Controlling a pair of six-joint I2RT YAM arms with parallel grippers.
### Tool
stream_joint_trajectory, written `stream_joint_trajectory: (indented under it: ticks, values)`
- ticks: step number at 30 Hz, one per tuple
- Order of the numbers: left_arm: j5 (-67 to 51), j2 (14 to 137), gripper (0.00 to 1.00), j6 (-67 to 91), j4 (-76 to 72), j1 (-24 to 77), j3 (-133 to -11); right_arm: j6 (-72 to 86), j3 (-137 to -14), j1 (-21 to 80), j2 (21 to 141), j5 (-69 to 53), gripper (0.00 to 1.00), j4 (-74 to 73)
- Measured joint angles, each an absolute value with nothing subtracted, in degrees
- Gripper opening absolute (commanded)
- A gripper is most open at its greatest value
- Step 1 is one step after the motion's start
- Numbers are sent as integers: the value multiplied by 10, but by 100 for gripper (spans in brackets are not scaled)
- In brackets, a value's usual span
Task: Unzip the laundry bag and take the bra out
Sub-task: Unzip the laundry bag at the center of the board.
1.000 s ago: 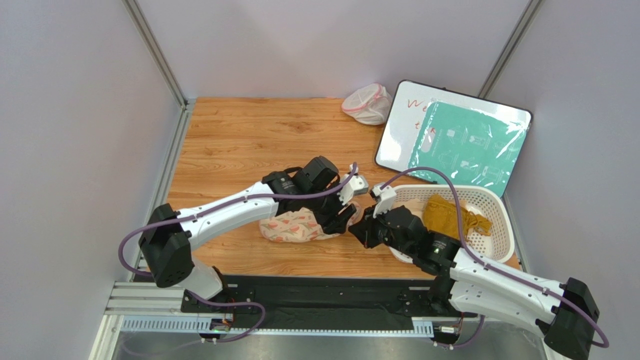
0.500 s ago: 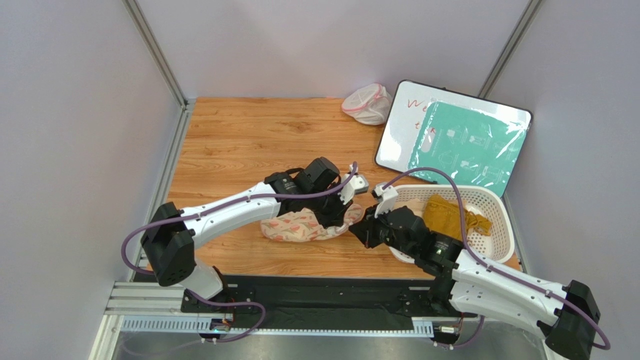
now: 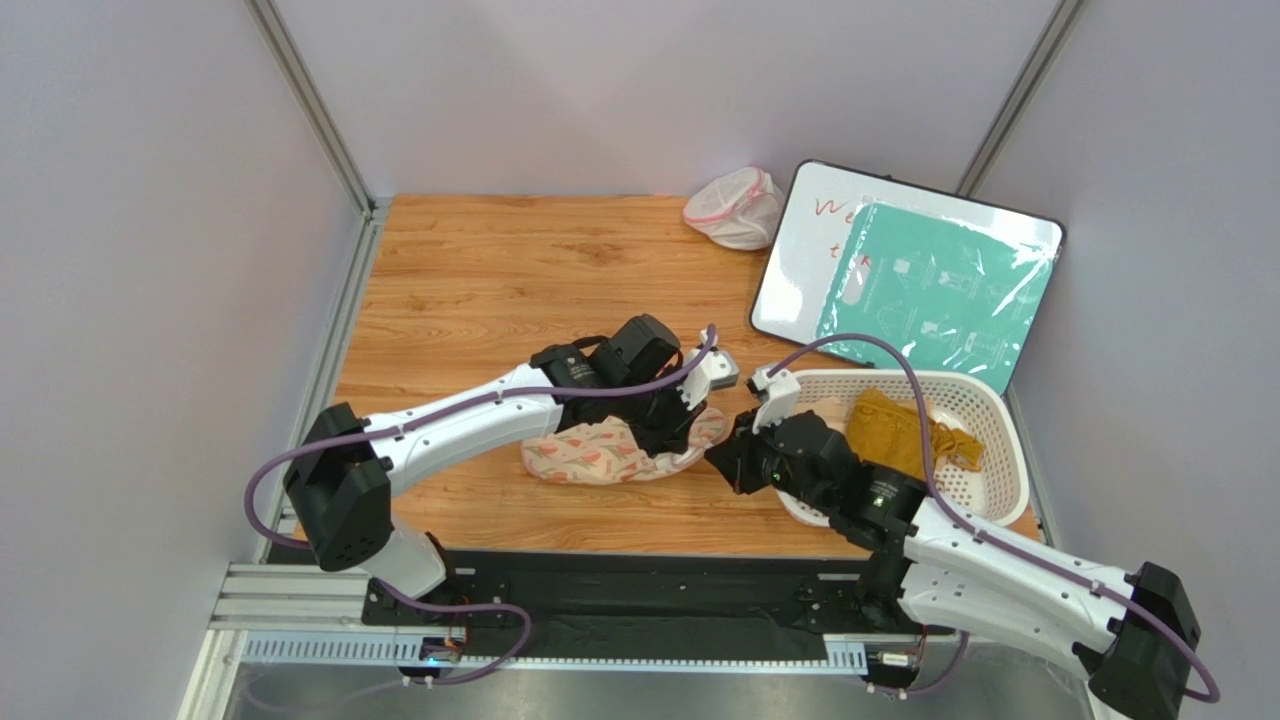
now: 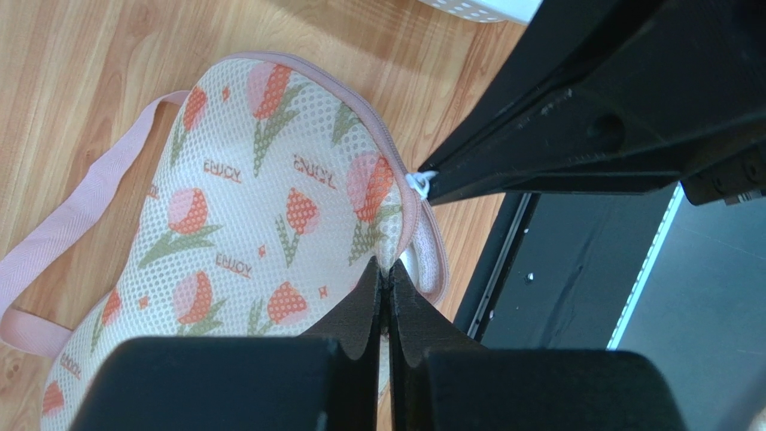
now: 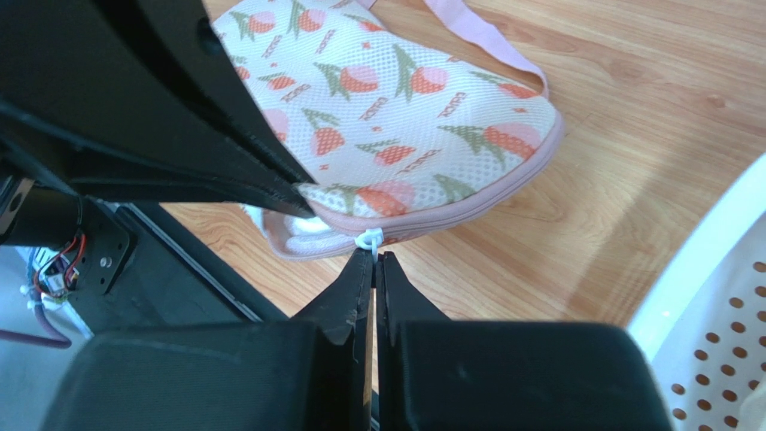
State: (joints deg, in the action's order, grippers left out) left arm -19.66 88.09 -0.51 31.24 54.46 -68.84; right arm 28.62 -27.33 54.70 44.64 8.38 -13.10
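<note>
From the top camera, the laundry bag (image 3: 601, 450) lies flat on the wooden table (image 3: 481, 285), near the front edge and between the two arms, just left of the white basket (image 3: 977, 393). Its long axis runs left to right, and the right end, tipped slightly toward the back, points at the basket. The left gripper (image 3: 679, 435) comes down on that right end, and the right gripper (image 3: 721, 453) meets it from the basket side. The jaws are too small to read here.

In the left wrist view, the left jaws are pressed together, pinching the bag's pink-edged rim between their tips. The tulip-printed mesh spreads away up and to the left, with a pink strap (image 4: 81, 224) trailing on the wood. The white zipper pull (image 4: 421, 182) sits at the tip of the right gripper's black fingers.

In the right wrist view, the right jaws are closed to a sliver, nipping the zipper pull at the bag's near edge. The bag stretches away from them, and the left gripper's dark finger crosses its left side.
</note>
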Motion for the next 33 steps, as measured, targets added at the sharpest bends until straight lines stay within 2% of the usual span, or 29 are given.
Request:
stream_joint_trajectory:
  ticks: [15, 22, 23, 24, 26, 27, 29, 30, 33]
  values:
    - [-220, 864, 0, -35, 312, 545, -685, 272, -275, 428, 467, 24, 0, -141]
    - [-225, 859, 0, -46, 318, 545, -685, 267, -275, 414, 473, 3, 0, -140]
    - [-225, 859, 3, -47, 319, 545, -685, 267, -275, 414, 473, 1, 0, -140]
    - [-225, 858, 20, -47, 320, 545, -685, 267, -275, 414, 473, -2, 0, -139]
    - [-225, 857, 37, -49, 323, 545, -685, 268, -274, 413, 472, -10, 0, -138]
    - [-225, 856, 48, -49, 324, 545, -685, 269, -274, 412, 470, -13, 0, -138]
    - [-228, 852, 55, -47, 326, 545, -685, 272, -271, 411, 467, -21, 0, -138]
    - [-229, 850, 62, -48, 326, 545, -685, 274, -270, 411, 465, -25, 0, -139]
    - [-235, 848, 66, -46, 326, 545, -685, 283, -265, 417, 460, -32, 0, -136]
